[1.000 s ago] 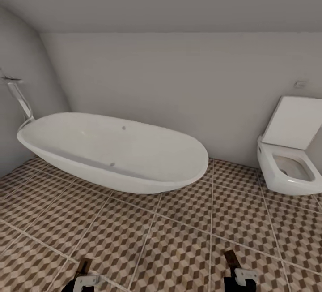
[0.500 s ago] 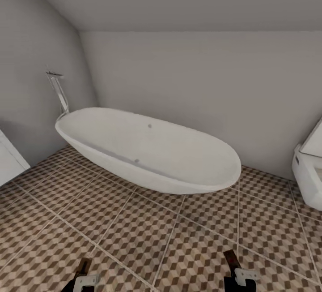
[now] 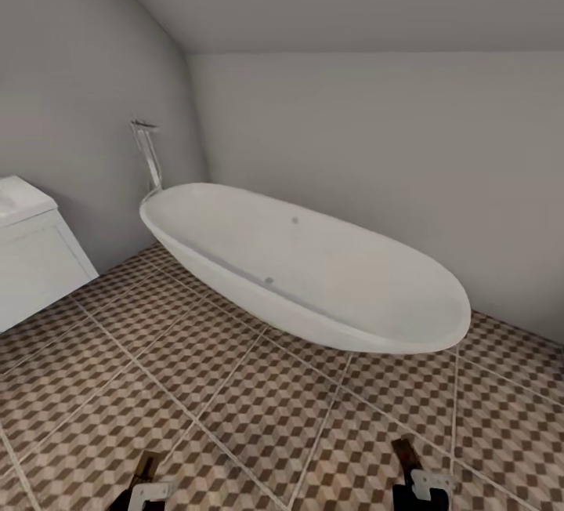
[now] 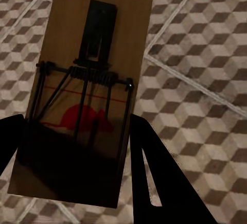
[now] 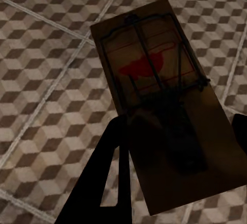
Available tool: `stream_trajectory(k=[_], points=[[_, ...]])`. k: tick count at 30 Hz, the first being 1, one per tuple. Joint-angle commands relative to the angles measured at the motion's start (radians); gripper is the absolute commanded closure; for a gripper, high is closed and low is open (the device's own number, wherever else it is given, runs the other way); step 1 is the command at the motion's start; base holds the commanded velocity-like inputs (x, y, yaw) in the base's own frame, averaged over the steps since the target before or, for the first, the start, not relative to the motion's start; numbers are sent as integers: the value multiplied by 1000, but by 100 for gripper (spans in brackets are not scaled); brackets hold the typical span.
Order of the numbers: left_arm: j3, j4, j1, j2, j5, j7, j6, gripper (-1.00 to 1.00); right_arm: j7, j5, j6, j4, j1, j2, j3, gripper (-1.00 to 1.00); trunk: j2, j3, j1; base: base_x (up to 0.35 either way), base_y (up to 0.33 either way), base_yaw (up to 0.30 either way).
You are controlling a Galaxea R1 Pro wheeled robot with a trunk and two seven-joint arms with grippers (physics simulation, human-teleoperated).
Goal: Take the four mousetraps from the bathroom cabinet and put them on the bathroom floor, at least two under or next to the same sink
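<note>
Left gripper (image 4: 77, 183) pinches one mousetrap (image 4: 87, 64) by its near end; right gripper (image 5: 177, 167) likewise pinches another mousetrap (image 5: 159, 80). Both hang above the bathroom floor (image 3: 235, 385), low in the frame. Boards appear light and stiff; grip the edges, clear of the wire.

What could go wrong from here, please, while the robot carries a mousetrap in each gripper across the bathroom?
1. Each mousetrap is gripped at one end only, most of the board sticking out past the fingers; a jolt might loosen it.
2. The bathtub bulges over the floor ahead; driving on could clip it.
3. The white unit sits at the picture's left edge, so traps set down here may land too far from a sink.
</note>
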Motion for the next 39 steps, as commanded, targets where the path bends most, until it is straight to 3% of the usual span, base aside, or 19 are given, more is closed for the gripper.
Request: stream_trajectory(k=[1,27,39], points=[[-9,4,-2,-1,9,0,-6,100,-7,-4,-1,-1,0,0,9,100,0,-1,0,94,0,262],[-9,4,-2,-1,8,0,-6,100,-7,-4,-1,-1,0,0,9,100,0,-11,0,131,122,262],[-9,4,-2,-1,8,0,-6,100,-7,-4,-1,-1,0,1,9,100,0,-16,0,174,-143,261]])
